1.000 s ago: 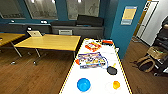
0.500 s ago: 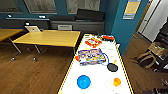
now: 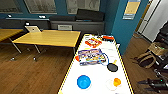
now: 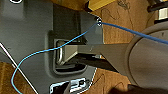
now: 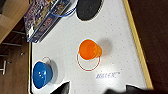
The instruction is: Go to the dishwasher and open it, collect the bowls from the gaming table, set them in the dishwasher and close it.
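A: The bowls are both on the gaming table (image 3: 100, 75), still waiting to be collected: the blue bowl (image 3: 83, 82) near the close end at about 7 o'clock of the worktop's middle, and the second bowl (image 3: 116, 81), which looks orange-yellow here, at about 5 o'clock, near the right-hand yellow edge.

B: So how far along would you put the task?

A: Judging from how things lie, the collecting has not begun. Both bowls stand free on the white worktop, nothing is carried, and no dishwasher is in sight, so loading and closing it are certainly left. Whether it already stands open, I cannot tell.

B: What else is on the worktop?

A: A big colourful game box (image 3: 91, 56) at 12 o'clock from the blue bowl, a black round paddle (image 3: 112, 67) between the box and the orange bowl, and a red-and-white box (image 3: 93, 42) farther off.

B: And the bowls relative to the jaws?

A: In the right wrist view the orange bowl (image 5: 89, 49) sits over a red ring on the white surface, ahead of the dark tips at the frame's edge and well apart from them; the blue one (image 5: 42, 74) is off to one side. Neither is touched. Whether either arm's jaws are apart or together, I cannot tell.
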